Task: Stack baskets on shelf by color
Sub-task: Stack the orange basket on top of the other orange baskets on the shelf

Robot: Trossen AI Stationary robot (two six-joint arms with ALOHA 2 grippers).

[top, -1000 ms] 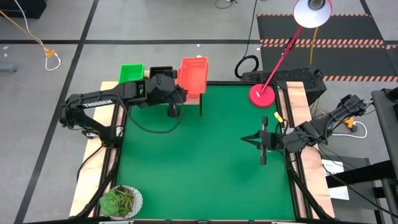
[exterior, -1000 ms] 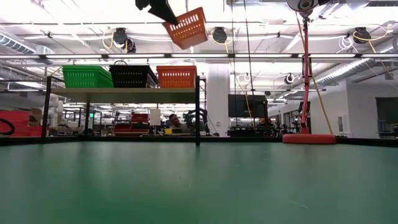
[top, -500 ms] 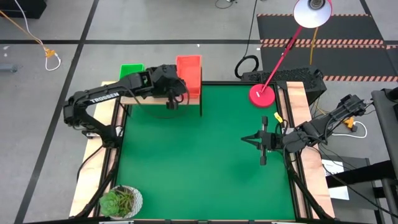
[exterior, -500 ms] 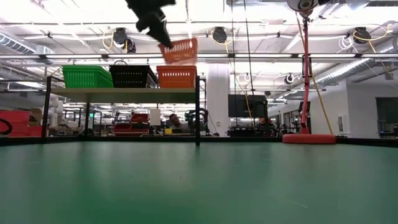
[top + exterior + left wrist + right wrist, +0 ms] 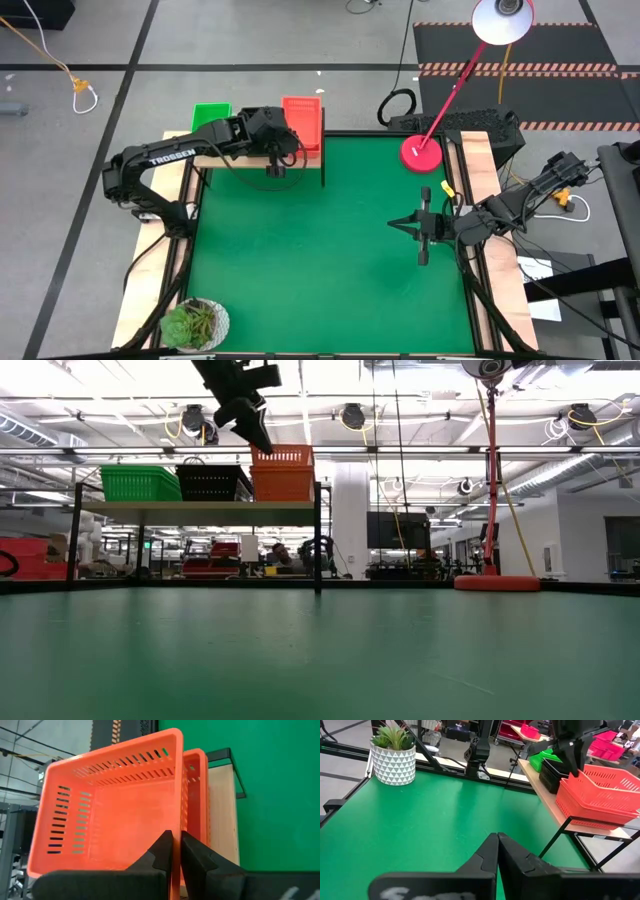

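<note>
The green mat [image 5: 330,240] covers the table, and the shelf [image 5: 200,506] stands along its far edge, close to the far left corner. On the shelf three groups of baskets stand in a row: the green basket [image 5: 140,483] at the left end, the black basket [image 5: 213,482] in the middle, and the red-orange baskets at the right end. There, the upper red-orange basket [image 5: 115,815] is held tilted over the lower red-orange basket [image 5: 197,795], which rests on the shelf board.

The left arm reaches from the left edge of the table over the shelf. The left gripper [image 5: 175,845] stands above the right end of the shelf, and its two fingers are almost together, pinching the near wall of the upper red-orange basket between them. In the low view this gripper [image 5: 258,432] comes from above and meets the basket at its top left corner.

The right arm waits near the right edge of the table, and the right gripper [image 5: 412,226] has its fingers fully closed and holds nothing.

A red lamp [image 5: 421,153] stands with its base at the far right corner. A potted plant [image 5: 193,322] stands at the near left corner.
</note>
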